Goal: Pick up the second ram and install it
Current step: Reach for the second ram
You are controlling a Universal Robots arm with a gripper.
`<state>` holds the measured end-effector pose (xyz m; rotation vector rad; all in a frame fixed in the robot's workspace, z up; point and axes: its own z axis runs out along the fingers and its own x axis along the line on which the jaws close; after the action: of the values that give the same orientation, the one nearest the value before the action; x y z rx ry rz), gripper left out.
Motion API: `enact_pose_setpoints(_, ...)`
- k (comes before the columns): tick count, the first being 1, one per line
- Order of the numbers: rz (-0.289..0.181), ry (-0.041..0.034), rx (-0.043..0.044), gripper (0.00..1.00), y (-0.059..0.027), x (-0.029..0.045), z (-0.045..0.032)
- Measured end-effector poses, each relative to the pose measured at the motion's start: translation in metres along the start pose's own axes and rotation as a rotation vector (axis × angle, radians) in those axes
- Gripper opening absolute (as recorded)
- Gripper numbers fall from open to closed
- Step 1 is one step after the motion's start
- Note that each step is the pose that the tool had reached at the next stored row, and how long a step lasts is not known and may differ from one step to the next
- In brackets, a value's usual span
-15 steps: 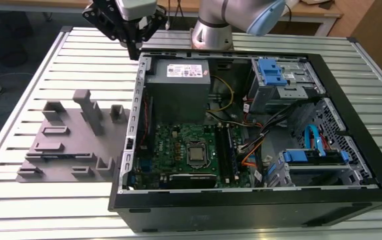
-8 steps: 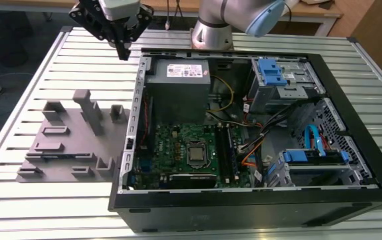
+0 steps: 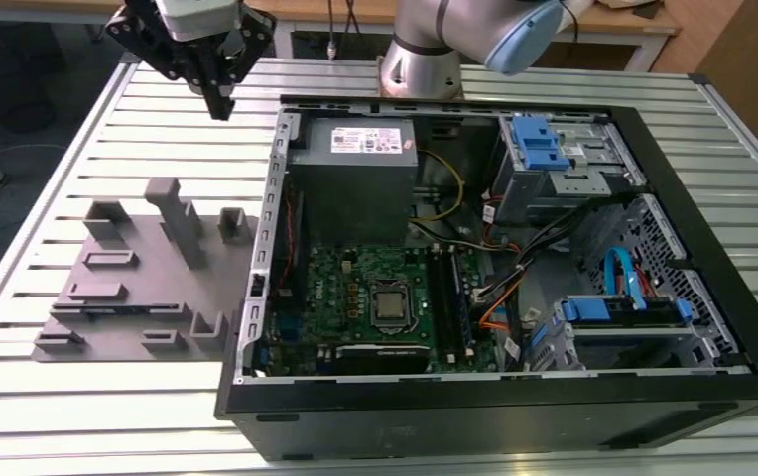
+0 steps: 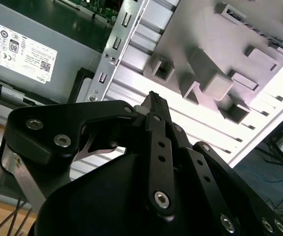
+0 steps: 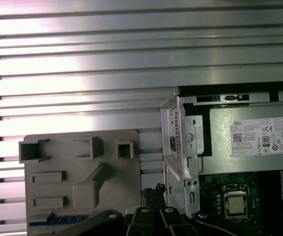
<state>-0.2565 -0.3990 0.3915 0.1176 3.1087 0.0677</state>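
Silver ribbed aluminium worktop [image 3: 88,407] spreads across the whole scene, and on it we see two main things: a flat grey plastic fixture plate [image 3: 141,273] studded with raised blocks, toward the exterior view's left, and just beside it a black open tower computer case [image 3: 485,421] lying on its side. Inside the case we make out a grey box-shaped power supply [image 3: 352,183] with a white label and, next to it, a green motherboard [image 3: 339,273] carrying a square silver processor [image 3: 393,305]. The second ram [image 3: 114,308], a long thin dark stick, lies on the fixture plate at the end farthest from the power supply. In the first wrist view the second ram [image 5: 58,220] shows as a narrow blue strip across that same end. The black two-fingered gripper [image 3: 220,105], on the silver and pale blue robot arm [image 3: 426,45], hangs in the air above bare worktop past the opposite end of the plate, near the case corner by the power supply. Its fingers are drawn together until the tips meet, and we see nothing clasped between them. In the second wrist view the gripper [image 4: 154,97] points at the ribbed worktop between the case's metal edge and the plate's upright blocks. The second ram lies well apart from the gripper, with the plate's raised blocks standing between the two.
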Motion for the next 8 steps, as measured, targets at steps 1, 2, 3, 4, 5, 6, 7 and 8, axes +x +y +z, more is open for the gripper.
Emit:
enact_pose_setpoints(1, 0.0, -0.0001, -0.0001, 0.07, -0.0002, 0.0024, 0.0)
enact_pose_setpoints(2, 0.0, 0.0, 0.0, 0.07, -0.0004, 0.0049, 0.0)
enact_pose_setpoints(3, 0.0, 0.0, 0.0, 0.07, -0.0006, 0.0077, 0.0)
enact_pose_setpoints(4, 0.0, -0.0001, -0.0001, 0.07, -0.0008, 0.0103, 0.0)
enact_pose_setpoints(5, 0.0, -0.0001, -0.0001, 0.07, -0.001, 0.013, 0.0001)
enact_pose_setpoints(6, 0.0, 0.0, -0.0001, 0.07, -0.0012, 0.0157, 0.0001)
enact_pose_setpoints(7, 0.0, -0.0001, -0.0001, 0.07, -0.0014, 0.0185, 0.0001)
enact_pose_setpoints(8, 0.0, 0.0, -0.0001, 0.07, -0.0016, 0.0214, 0.0001)
